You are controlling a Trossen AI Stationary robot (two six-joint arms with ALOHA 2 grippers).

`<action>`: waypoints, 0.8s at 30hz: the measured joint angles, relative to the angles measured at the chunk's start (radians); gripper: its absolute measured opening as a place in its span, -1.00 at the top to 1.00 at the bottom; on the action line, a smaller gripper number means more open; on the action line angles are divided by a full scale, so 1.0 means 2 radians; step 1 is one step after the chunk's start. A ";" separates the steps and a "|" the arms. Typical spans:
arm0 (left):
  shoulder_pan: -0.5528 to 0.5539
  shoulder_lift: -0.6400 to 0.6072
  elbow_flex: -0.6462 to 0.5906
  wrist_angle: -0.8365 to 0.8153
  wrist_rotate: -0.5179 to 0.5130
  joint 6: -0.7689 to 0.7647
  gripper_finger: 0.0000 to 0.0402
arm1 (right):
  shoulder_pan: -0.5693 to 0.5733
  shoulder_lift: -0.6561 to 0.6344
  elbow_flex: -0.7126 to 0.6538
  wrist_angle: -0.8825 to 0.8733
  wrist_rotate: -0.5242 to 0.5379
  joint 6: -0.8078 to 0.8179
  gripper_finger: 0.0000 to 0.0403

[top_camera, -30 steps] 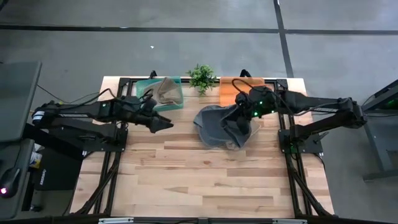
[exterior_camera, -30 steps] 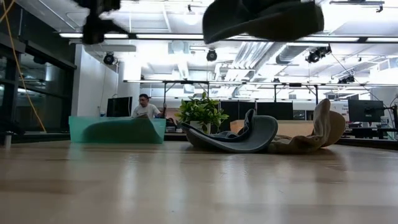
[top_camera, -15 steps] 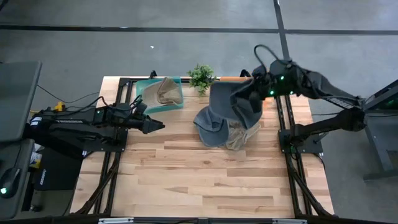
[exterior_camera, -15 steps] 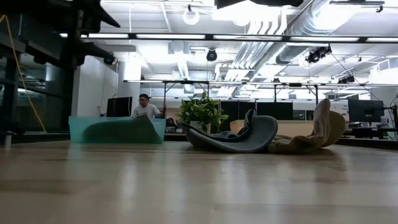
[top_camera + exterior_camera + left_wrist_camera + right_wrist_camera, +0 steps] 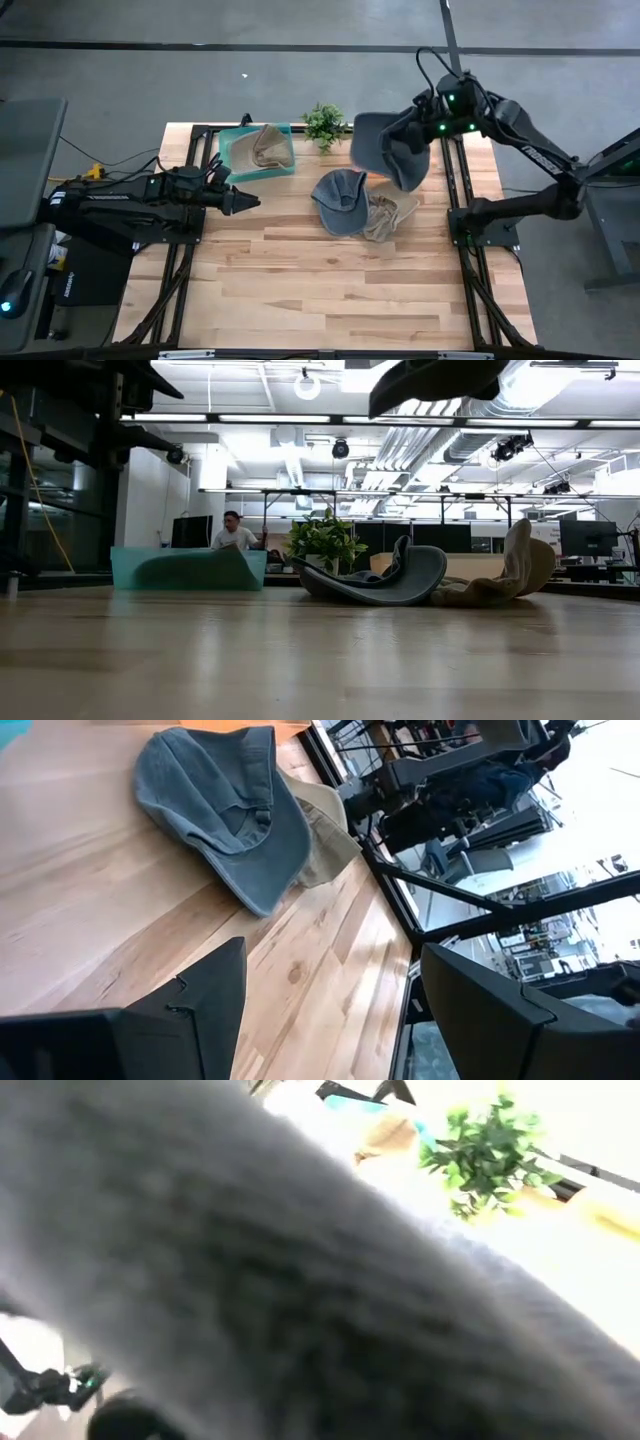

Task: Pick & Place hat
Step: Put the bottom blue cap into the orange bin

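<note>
I see right gripper (image 5: 412, 138) pinching dark gray hat (image 5: 385, 148) aloft over the table's far edge, left gripper (image 5: 245, 201) fingers spread, idle.

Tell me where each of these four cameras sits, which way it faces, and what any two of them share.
High view: overhead, looking straight down on the table; both arms show, the right gripper holding a dark grey hat aloft.
Low view: table height, facing the room; the blue-grey cap and tan hat lie ahead.
Left wrist view: past its open fingers toward the same blue-grey cap.
Right wrist view: filled by the held hat; potted plant beyond.
Shared: high and low both show the teal bin.
</note>
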 joint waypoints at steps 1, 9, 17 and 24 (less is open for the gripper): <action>0.000 0.000 0.000 0.000 0.000 0.000 -0.29 | -0.013 0.002 0.000 0.000 -0.013 -0.001 1.00; 0.000 0.000 0.000 0.000 0.011 -0.004 -0.29 | -0.131 0.044 0.000 -0.001 -0.118 0.006 1.00; 0.000 0.000 0.000 -0.001 0.014 -0.010 -0.29 | -0.217 0.120 0.000 -0.003 -0.191 -0.029 1.00; 0.000 0.000 0.000 -0.001 0.014 -0.019 -0.29 | -0.244 0.177 0.000 -0.004 -0.199 -0.081 1.00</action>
